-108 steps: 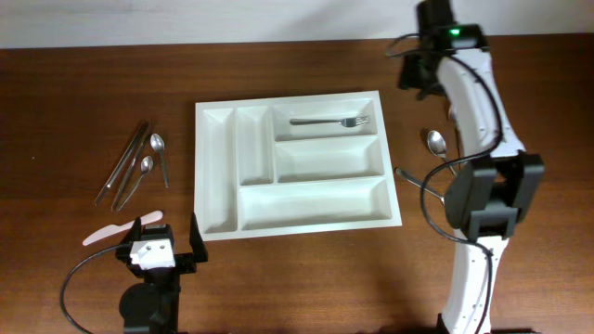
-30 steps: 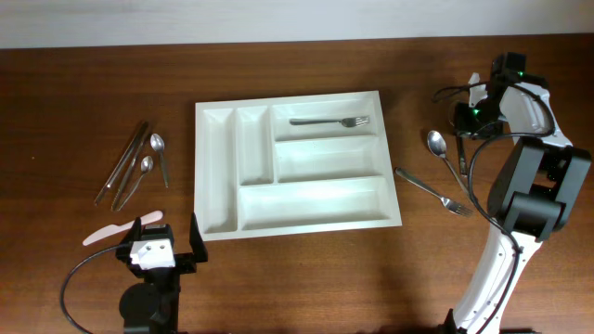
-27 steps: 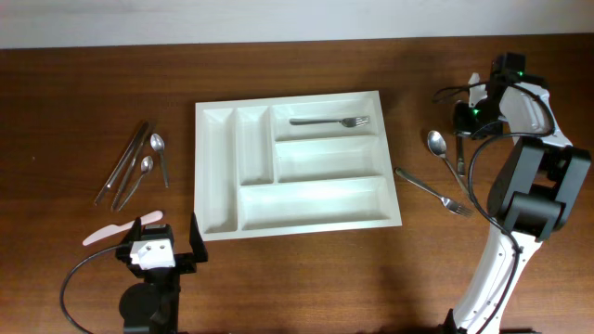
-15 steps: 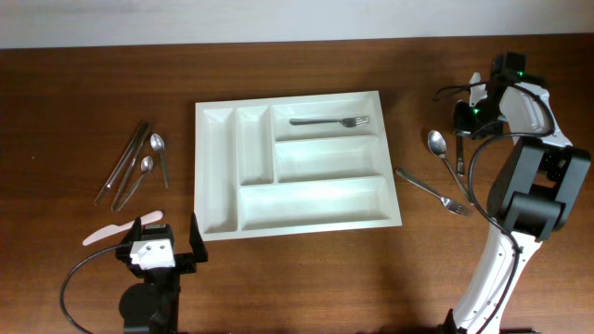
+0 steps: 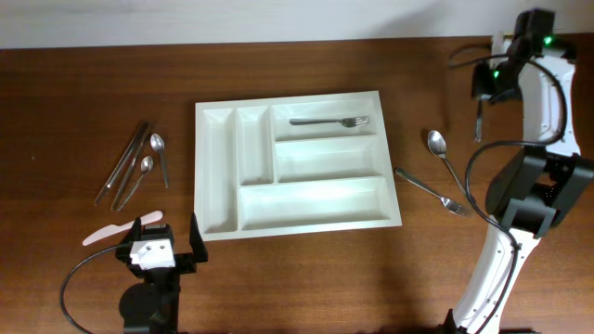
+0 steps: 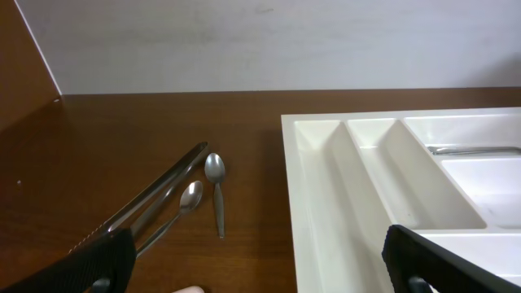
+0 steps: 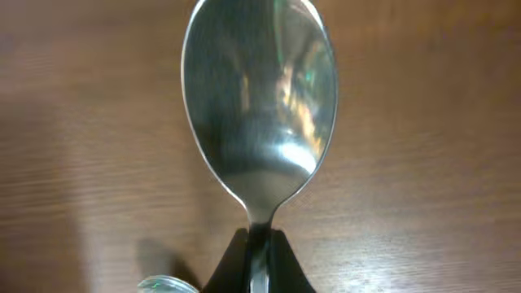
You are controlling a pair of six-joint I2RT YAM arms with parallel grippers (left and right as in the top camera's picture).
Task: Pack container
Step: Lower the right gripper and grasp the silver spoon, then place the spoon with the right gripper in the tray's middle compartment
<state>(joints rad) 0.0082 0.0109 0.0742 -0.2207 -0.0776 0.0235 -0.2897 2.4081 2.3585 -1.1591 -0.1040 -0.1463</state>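
My right hand [image 7: 259,262] pinched a shiny steel spoon [image 7: 259,106] by its handle near the far-right corner of the brown wooden bench [image 5: 306,288]; my left hand [image 6: 256,264] gaped empty.

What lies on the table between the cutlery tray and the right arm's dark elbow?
Beside the tray, a spoon and a fork lie on the wood, shown in the overhead view.

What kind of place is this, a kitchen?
Probably not a real kitchen, more likely a robot lab or test room: two robot arms stand at a plain wooden table, with only a white cutlery tray, one fork inside it, and other loose utensils beside it.
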